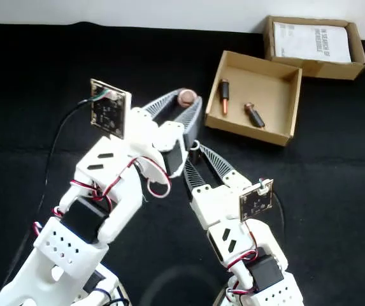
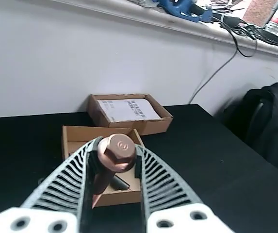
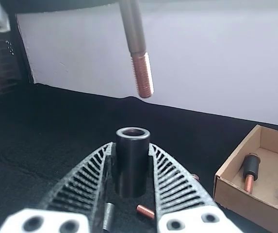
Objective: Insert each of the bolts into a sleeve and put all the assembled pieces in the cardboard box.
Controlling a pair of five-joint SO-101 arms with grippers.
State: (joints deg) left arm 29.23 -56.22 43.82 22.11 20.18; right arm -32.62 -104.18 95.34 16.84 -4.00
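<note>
You have a black table [image 1: 335, 191] with two white arms side by side, seen from above. The left arm [image 1: 99, 191] is the bulkier one in the high view. The right arm [image 1: 233, 236] sits beside it, nearer the cardboard box [image 1: 249, 132].

The cardboard box is open-topped and lies on the table just beyond the two grippers. Behind it, touching or nearly touching its far corner, a second box [image 1: 322, 69] holds a printed sheet of paper [image 1: 311, 41].

Your left gripper [image 2: 117, 150] is raised above the table, close to the near side of the cardboard box. Its ribbed fingers are clamped on a copper bolt [image 2: 115, 154] just under the head. The bolt hangs head up, with its threaded end pointing down.

Your right gripper [image 3: 131, 150] sits below the left one, also on the near side of the cardboard box. It is closed around a black sleeve [image 3: 131, 162], held upright with its open mouth facing up. The bolt's thread hangs above that mouth with a clear gap, not touching it.

Two assembled pieces lie inside the cardboard box, apart from each other. One [image 1: 224, 95] is toward the side nearest the grippers and the other [image 1: 255, 115] is near the middle.

On the table under the right gripper, short of the cardboard box, lie a loose bolt [image 3: 146, 210] and a small grey cylinder [image 3: 109, 216].
</note>
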